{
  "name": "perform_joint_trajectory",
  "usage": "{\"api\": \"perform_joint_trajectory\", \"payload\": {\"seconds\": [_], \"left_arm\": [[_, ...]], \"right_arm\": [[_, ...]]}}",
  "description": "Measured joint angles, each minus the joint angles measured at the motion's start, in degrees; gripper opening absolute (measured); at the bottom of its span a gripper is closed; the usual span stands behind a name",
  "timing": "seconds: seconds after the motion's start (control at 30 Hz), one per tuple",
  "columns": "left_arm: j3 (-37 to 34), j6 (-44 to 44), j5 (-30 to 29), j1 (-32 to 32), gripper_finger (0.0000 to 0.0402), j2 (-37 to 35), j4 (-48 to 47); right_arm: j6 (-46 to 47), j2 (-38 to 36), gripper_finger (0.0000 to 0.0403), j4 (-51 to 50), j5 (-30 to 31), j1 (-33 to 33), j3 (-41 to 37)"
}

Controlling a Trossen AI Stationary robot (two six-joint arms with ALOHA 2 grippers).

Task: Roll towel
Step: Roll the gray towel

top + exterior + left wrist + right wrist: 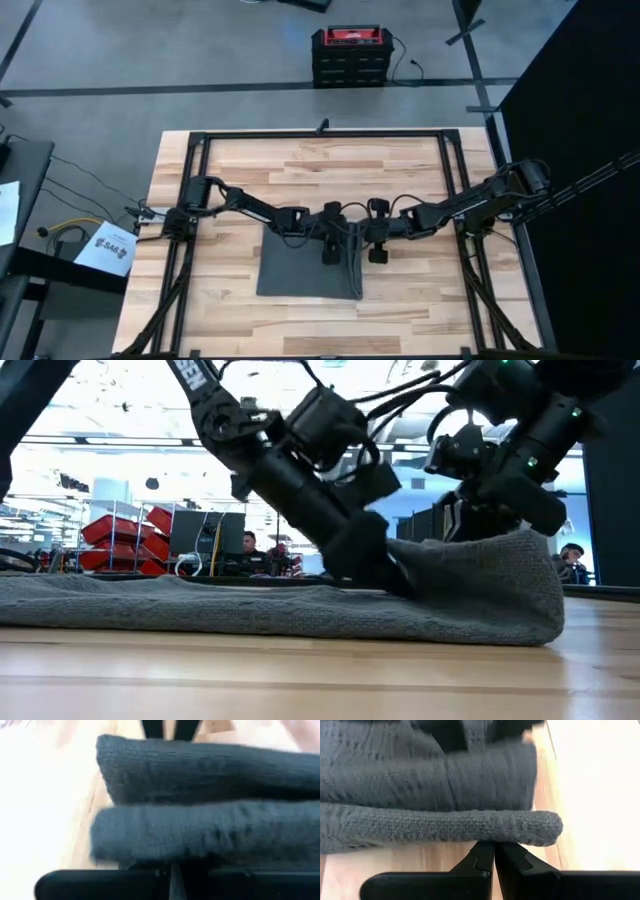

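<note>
The dark grey towel [300, 270] lies flat in the middle of the table. Its right edge is turned over into a raised fold [490, 575], which rests on the flat part. My left gripper [345, 238] reaches in from the left and is shut at this fold, and my right gripper [364, 238] reaches in from the right and is shut at it too. In the left wrist view two stacked thicknesses of towel [200, 775] fill the picture. In the right wrist view the fold's rounded edge [445, 827] sits just ahead of my right gripper [494, 851]. My left gripper is shut on the lower thickness of the fold [175, 857], slanting steeply down from the table's left. The cloth covers the fingertips, so how many layers are caught does not show. The fold stands raised, and the rest of the towel lies on the table. My right gripper meets the fold's rounded outer edge [495, 839] with only the free ends of its shut fingers [480, 857]. It comes in from the table's right, slanting down. Bare table shows beyond the fold's edge there.
A black frame [320, 135] runs around the table top. Bare wood [320, 325] lies near the front edge and on both sides of the towel. A red and black case [348, 55] stands on the floor beyond the table. People sit in the room behind [248, 545].
</note>
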Motion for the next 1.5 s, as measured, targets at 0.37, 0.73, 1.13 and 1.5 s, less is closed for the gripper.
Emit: {"api": "perform_joint_trajectory", "payload": {"seconds": [0.37,0.73,1.13,1.5], "left_arm": [[-0.02,0.36,2.40,1.92,0.0015,0.16,2.64],[3.72,1.85,2.53,2.83,0.0015,3.79,4.52],[7.17,1.85,2.40,4.75,0.0015,6.66,3.76],[7.20,1.12,2.14,5.81,0.0015,7.57,6.03]], "right_arm": [[1.91,0.00,0.0000,-1.19,0.02,2.19,1.22],[0.51,0.02,0.0000,-1.24,0.81,1.56,1.69],[-1.18,0.02,0.0000,-3.56,0.84,1.81,1.77],[-5.40,3.03,0.0000,-0.60,-2.73,0.91,1.70]]}}
